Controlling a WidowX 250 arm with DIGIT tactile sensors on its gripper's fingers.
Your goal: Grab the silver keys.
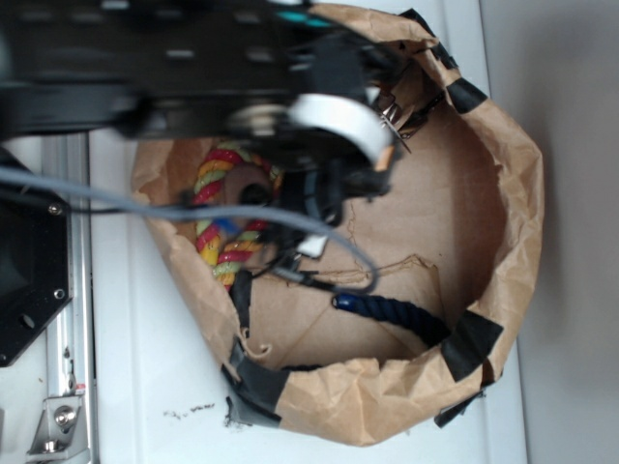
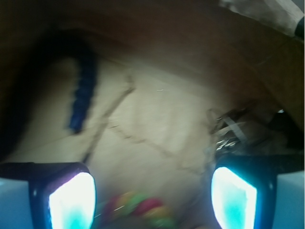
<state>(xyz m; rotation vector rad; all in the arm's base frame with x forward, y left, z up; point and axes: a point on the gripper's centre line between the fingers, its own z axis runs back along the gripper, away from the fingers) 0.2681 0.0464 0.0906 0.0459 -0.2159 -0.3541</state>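
1. The black arm reaches in from the upper left, blurred.
2. Its gripper points down, with a grey cable trailing off to the left.
3. In the wrist view the jaws stand wide apart, nothing between them.
4. Both fingertips glow pale cyan.

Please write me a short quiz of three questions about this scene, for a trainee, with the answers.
1. Multiple choice: in the wrist view, toward which edge of the picture do the silver keys lie? A) left B) right C) top
2. True or false: the gripper is shut on the silver keys.
3. Fill the gap: the rope lying on the brown paper is dark ___ in colour.

Key: 1 B. 2 False; the jaws stand wide open. 3 blue.
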